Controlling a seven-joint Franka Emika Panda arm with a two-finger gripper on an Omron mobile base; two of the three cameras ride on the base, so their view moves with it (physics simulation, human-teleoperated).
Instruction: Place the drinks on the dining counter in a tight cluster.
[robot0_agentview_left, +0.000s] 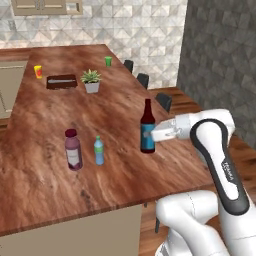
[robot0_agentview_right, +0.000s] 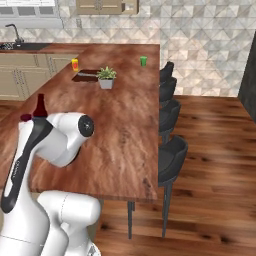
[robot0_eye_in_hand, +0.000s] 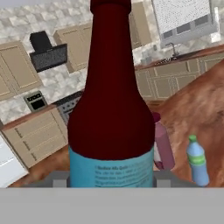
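Three bottles stand upright on the dining counter (robot0_agentview_left: 125, 100), the long reddish-brown wood-grain island, toward its near end. Largest after the counter is the slim dark-brown bottle (robot0_agentview_left: 147, 127) with a blue label, which sits nearest the counter's right edge, well apart from the other two. The gripper (robot0_agentview_left: 156, 133) reaches in level from the right and meets this bottle at its label; in the hand view the label fills the space between the finger tips, so the claw appears clenched on it, with the bottle's base on or just at the wood. The stout purple-capped bottle (robot0_agentview_left: 73, 149) with a white label stands further left, and the small light-blue bottle (robot0_agentview_left: 99, 151) with a green cap is just beside it on its right, not touching. Far up the counter sit a potted plant (robot0_agentview_left: 91, 80), a dark tray (robot0_agentview_left: 62, 81), an orange cup (robot0_agentview_left: 38, 71) and a green cup (robot0_agentview_left: 108, 61).
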